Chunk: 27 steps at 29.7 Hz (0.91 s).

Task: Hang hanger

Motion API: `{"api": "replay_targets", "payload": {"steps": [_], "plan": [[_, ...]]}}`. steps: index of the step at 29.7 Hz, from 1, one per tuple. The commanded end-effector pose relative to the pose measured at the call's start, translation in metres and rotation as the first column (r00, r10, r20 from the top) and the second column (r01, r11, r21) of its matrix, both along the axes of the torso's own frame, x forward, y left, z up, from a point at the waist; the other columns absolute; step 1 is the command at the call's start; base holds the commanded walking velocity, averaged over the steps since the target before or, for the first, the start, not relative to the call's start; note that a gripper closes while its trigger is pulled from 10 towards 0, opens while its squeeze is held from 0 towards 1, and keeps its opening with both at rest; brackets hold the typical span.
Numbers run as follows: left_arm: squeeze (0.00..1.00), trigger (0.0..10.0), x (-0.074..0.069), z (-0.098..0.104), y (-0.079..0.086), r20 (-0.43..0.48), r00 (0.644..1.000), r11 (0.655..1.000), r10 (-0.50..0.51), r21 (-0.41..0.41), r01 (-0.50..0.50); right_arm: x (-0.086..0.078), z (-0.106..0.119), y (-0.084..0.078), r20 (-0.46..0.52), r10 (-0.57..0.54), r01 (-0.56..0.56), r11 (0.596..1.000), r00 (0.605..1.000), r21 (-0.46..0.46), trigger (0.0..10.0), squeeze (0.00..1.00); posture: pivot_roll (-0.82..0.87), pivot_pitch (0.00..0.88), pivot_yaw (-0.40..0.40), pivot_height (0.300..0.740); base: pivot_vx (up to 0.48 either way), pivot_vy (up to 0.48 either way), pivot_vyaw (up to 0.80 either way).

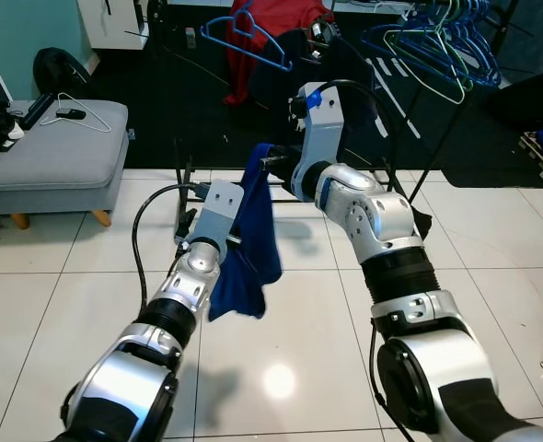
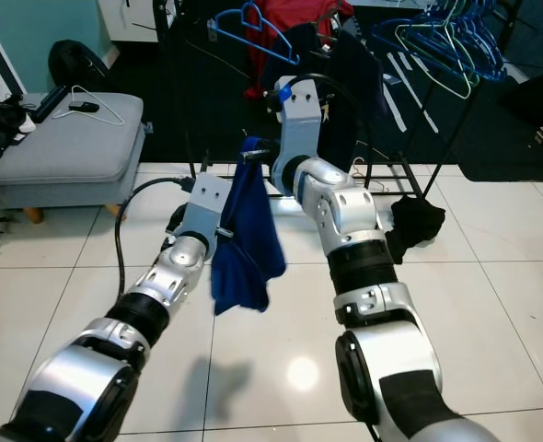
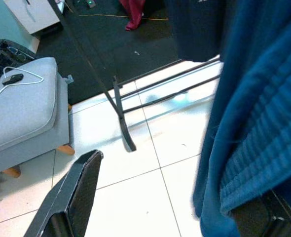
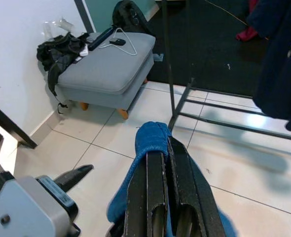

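A dark blue cloth (image 1: 253,239) hangs in front of me, draped over my right gripper (image 4: 160,158), which is shut on its top fold. My left gripper (image 3: 175,182) is open beside the cloth's lower part. One of its fingers (image 3: 71,192) stands apart on the left and the other sits low behind the fabric. A blue hanger (image 1: 253,37) hangs on the black clothes rail beyond, with several more blue and green hangers (image 1: 437,41) at the far right. A white hanger (image 1: 78,106) lies on the grey ottoman (image 1: 60,152).
The rail's black base frame (image 1: 189,180) stands on the white tiles just past my arms. A red garment (image 1: 276,23) and a dark garment (image 4: 283,74) hang on the rail. A black cloth (image 2: 414,221) lies on the floor at right. Black bags sit on and behind the ottoman.
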State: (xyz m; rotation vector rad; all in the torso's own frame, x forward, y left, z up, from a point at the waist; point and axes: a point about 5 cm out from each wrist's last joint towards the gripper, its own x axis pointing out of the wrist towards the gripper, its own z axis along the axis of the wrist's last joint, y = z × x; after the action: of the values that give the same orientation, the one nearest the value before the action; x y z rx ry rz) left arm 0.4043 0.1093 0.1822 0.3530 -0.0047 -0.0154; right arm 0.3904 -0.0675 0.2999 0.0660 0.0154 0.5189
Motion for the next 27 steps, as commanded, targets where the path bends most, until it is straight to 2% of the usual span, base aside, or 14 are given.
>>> {"api": "replay_targets", "payload": {"steps": [1, 3, 9, 10, 12, 13, 15, 16, 17, 20, 22, 24, 25, 27], "plan": [[0.00, 10.0, -0.002, -0.006, 0.000, -0.010, 1.000, 1.000, -0.028, 0.005, 0.028, -0.004, 0.001, 0.002, 0.008, 0.025, -0.025, 1.000, 1.000, 0.004, 4.3, 0.00, -0.10, 0.187, -0.057, 0.740, 0.000, 0.000, 0.00], [0.00, 10.0, -0.004, -0.009, -0.005, -0.017, 0.997, 0.997, -0.070, -0.016, 0.070, -0.006, 0.001, 0.003, 0.005, 0.034, -0.034, 0.999, 0.999, 0.001, 4.3, 0.00, -0.11, 0.185, -0.055, 0.740, 0.000, 0.000, 0.00], [0.00, 10.0, -0.005, -0.014, -0.014, -0.028, 0.996, 0.996, -0.090, -0.026, 0.089, -0.008, 0.001, 0.001, 0.005, 0.040, -0.040, 0.999, 0.999, -0.001, 4.3, 0.00, -0.11, 0.186, -0.054, 0.740, 0.000, 0.000, 0.00], [0.00, 10.0, -0.006, -0.016, -0.021, -0.041, 0.992, 0.992, -0.118, -0.050, 0.116, -0.009, 0.002, 0.001, 0.004, 0.043, -0.043, 0.999, 0.999, 0.000, 4.2, 0.00, -0.11, 0.190, -0.053, 0.740, 0.000, 0.000, 0.00], [0.00, 10.0, -0.006, -0.016, -0.021, -0.041, 0.992, 0.992, -0.118, -0.050, 0.116, -0.009, 0.002, 0.001, 0.004, 0.043, -0.043, 0.999, 0.999, 0.000, 4.2, 0.00, -0.11, 0.190, -0.053, 0.740, 0.000, 0.000, 0.00], [0.00, 10.0, -0.008, -0.018, -0.029, -0.055, 0.987, 0.987, -0.149, -0.076, 0.144, -0.009, 0.002, 0.001, 0.003, 0.045, -0.045, 0.999, 0.999, 0.003, 4.2, 0.00, -0.11, 0.191, -0.055, 0.740, 0.000, 0.000, 0.00], [0.00, 10.0, -0.008, -0.018, -0.029, -0.055, 0.987, 0.987, -0.149, -0.076, 0.144, -0.009, 0.002, 0.001, 0.003, 0.045, -0.045, 0.999, 0.999, 0.003, 4.2, 0.00, -0.11, 0.191, -0.055, 0.740, 0.000, 0.000, 0.00], [0.00, 10.0, -0.010, -0.022, -0.037, -0.070, 0.981, 0.982, -0.180, -0.075, 0.174, -0.010, 0.003, 0.001, 0.002, 0.047, -0.047, 0.999, 0.999, 0.006, 4.2, 0.00, -0.11, 0.194, -0.055, 0.740, 0.000, 0.000, 0.00], [0.00, 10.0, -0.012, -0.026, -0.042, -0.091, 0.975, 0.979, -0.201, -0.065, 0.195, -0.011, 0.005, 0.001, 0.002, 0.048, -0.048, 0.999, 0.999, 0.012, 4.1, 0.00, -0.11, 0.195, -0.054, 0.740, 0.000, 0.000, 0.00], [0.00, 10.0, -0.013, -0.031, -0.045, -0.107, 0.973, 0.978, -0.206, -0.038, 0.203, -0.011, 0.007, 0.001, 0.005, 0.049, -0.050, 0.999, 0.999, 0.018, 4.0, 0.00, -0.12, 0.198, -0.052, 0.740, 0.000, 0.000, 0.00], [0.00, 10.0, -0.014, -0.035, -0.044, -0.122, 0.973, 0.981, -0.195, -0.004, 0.196, -0.012, 0.010, 0.001, 0.009, 0.050, -0.050, 0.998, 0.999, 0.024, 4.0, 0.00, -0.12, 0.198, -0.051, 0.740, 0.000, 0.000, 0.00], [0.00, 10.0, -0.013, -0.040, -0.036, -0.139, 0.979, 0.988, -0.148, 0.033, 0.154, -0.013, 0.014, 0.000, 0.015, 0.049, -0.049, 0.998, 0.999, 0.033, 4.0, 0.00, -0.12, 0.199, -0.049, 0.740, 0.000, 0.000, 0.00], [0.00, 6.5, -0.012, -0.041, -0.029, -0.140, 0.983, 0.991, -0.119, 0.042, 0.126, -0.014, 0.015, 0.000, 0.017, 0.048, -0.049, 0.998, 0.999, 0.036, 4.0, 0.00, -0.12, 0.201, -0.048, 0.740, 0.000, 0.000, 0.00], [0.00, 6.5, -0.012, -0.041, -0.025, -0.139, 0.985, 0.993, -0.101, 0.044, 0.108, -0.014, 0.016, 0.000, 0.018, 0.048, -0.048, 0.998, 0.999, 0.037, 4.0, 0.00, -0.12, 0.201, -0.048, 0.740, 0.000, 0.000, 0.00]]}}
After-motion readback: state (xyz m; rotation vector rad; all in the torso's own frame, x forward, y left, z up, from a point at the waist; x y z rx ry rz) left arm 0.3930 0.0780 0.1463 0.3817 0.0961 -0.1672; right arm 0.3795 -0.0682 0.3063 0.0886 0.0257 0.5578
